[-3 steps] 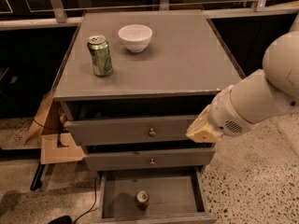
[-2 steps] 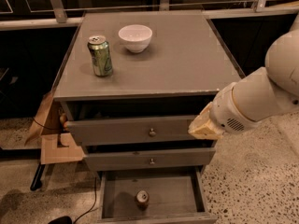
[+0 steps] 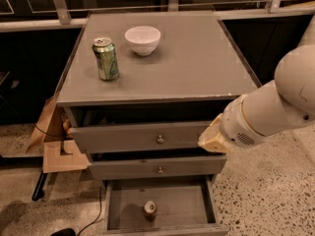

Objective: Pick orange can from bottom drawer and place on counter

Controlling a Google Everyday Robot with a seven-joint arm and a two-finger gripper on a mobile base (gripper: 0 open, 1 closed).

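the counter (image 3: 197, 68), the grey top of the cabinet, fills the upper middle of the frame and has open space on its right half. the robot arm (image 3: 275, 112) comes in from the right edge, a thick white limb sloping down to the left. almost nothing about it has changed over the last second: it sits where it did, give or take a slight wobble. its gripper (image 3: 210, 140) is the pale tan end at centre right, level with the top drawer (image 3: 128, 139) and just at that drawer's right corner. whether it is spread or closed, i cannot tell.

the bottom drawer (image 3: 182, 205) stands pulled out at the lower middle, as before. the white bowl (image 3: 142, 39) and the green can (image 3: 106, 59) stay put at the upper left of the counter. the orange can (image 3: 149, 209) is unmoved, upright on the drawer floor near its front, well below and left of the gripper.

so the pick looks not yet begun: the gripper likely needs to drop past two drawer fronts and swing left into the open drawer.
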